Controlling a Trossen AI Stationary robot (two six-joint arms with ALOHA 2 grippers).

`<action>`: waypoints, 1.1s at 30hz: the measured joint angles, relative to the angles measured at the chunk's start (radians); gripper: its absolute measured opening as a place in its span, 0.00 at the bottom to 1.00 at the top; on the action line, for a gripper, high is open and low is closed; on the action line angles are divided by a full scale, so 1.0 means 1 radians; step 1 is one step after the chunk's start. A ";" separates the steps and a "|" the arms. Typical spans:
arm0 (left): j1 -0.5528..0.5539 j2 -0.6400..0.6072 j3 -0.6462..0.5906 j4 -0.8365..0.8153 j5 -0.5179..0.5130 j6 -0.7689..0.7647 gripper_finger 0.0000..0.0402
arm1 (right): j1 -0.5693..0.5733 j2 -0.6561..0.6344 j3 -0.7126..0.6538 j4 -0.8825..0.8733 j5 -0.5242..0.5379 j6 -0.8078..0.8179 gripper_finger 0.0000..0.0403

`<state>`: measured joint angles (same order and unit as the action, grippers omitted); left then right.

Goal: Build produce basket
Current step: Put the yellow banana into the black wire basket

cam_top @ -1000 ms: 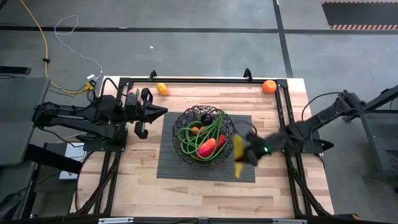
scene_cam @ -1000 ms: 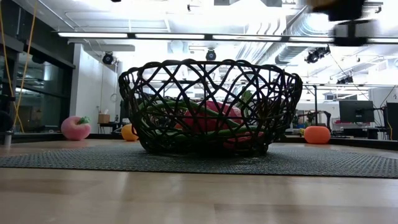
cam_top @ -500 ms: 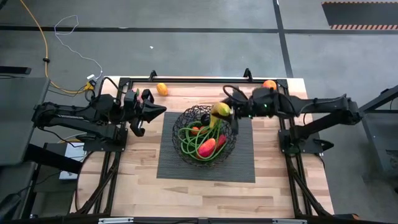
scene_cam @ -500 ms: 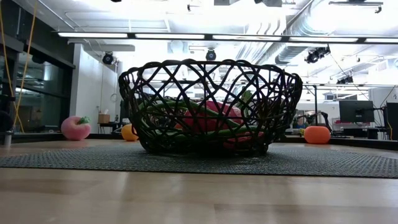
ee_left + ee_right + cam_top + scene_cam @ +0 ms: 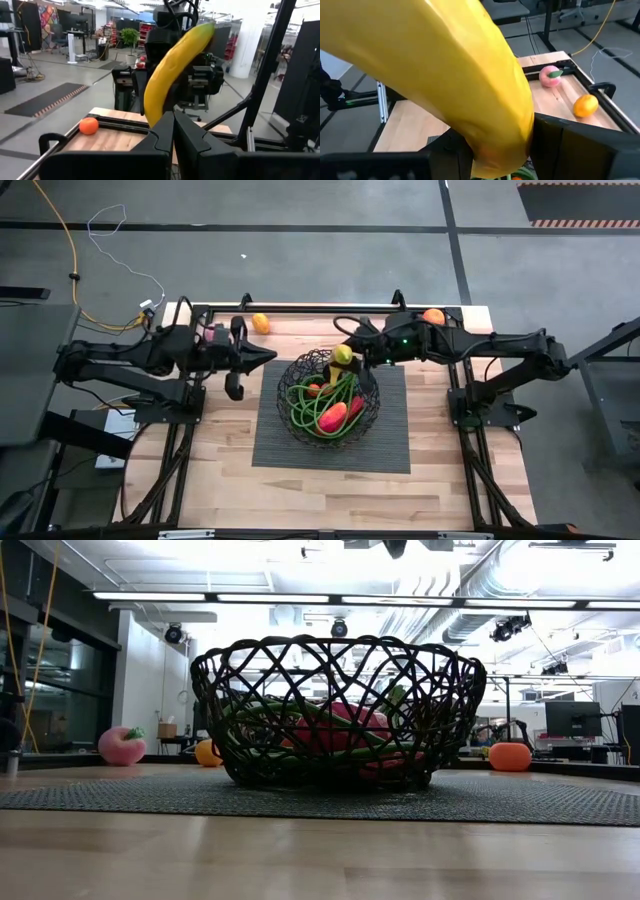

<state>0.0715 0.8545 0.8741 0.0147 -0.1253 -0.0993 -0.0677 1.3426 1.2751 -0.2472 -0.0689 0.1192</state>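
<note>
The round black wire basket (image 5: pixel 330 395) stands on the dark ribbed mat (image 5: pixel 300 450). It holds green beans, red peppers, an orange and a dark round fruit. Over its far rim my right gripper (image 5: pixel 352 353) holds the yellow banana (image 5: pixel 343 355), which also fills the right wrist view (image 5: pixel 460 75) and rises in the left wrist view (image 5: pixel 175 65). My left gripper (image 5: pixel 266 358) hangs shut left of the basket, pointing at it, and touches nothing. A pink peach (image 5: pixel 550 76) and an orange (image 5: pixel 585 105) lie at the far left, and another orange (image 5: pixel 432 318) at the far right. My right gripper pinches the banana's lower part (image 5: pixel 520 130) between its two fingers, one on each side. The fingers come nearly level from the table's right and lie across it. The banana stands steeply tilted, its upper end (image 5: pixel 205 29) high, lifted clear above the basket.
A black metal frame (image 5: pixel 320 308) runs round the table's edges. Bare wood lies in front of the mat toward the near edge (image 5: pixel 330 500). In the low view the basket (image 5: pixel 338 710) stands between the peach (image 5: pixel 122 745) and an orange (image 5: pixel 510 756).
My right gripper has carried the banana from over the mat at the basket's near right, up and toward the far edge, to above the basket's far rim. The wrist has rolled, so the banana now stands steeply instead of lying flatter. The grip stays the same.
</note>
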 joint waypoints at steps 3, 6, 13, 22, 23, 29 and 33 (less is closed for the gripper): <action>0.000 0.012 0.001 0.015 0.001 0.006 0.00 | 0.000 0.000 0.000 -0.017 0.000 0.029 0.32; 0.000 0.023 0.001 0.019 0.001 0.006 0.00 | 0.000 0.000 0.000 -0.046 0.009 0.030 0.32; 0.000 0.035 0.001 0.034 0.002 0.006 0.00 | 0.002 0.035 0.000 -0.095 0.079 0.030 0.32; 0.000 0.031 0.001 0.040 -0.010 0.006 0.00 | 0.000 0.310 0.311 -0.696 0.080 0.106 0.32; 0.000 0.031 0.001 0.039 -0.010 0.003 0.00 | -0.005 0.346 0.347 -0.754 0.080 0.139 0.32; 0.000 0.031 0.001 0.040 -0.014 -0.001 0.00 | -0.037 0.505 0.446 -0.972 0.081 0.370 0.32; 0.000 0.031 0.001 0.039 -0.015 -0.001 0.00 | -0.051 0.559 0.446 -1.047 0.076 0.537 0.32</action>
<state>0.0715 0.8852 0.8749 0.0541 -0.1402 -0.1005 -0.1184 1.9011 1.7210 -1.2944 0.0075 0.6563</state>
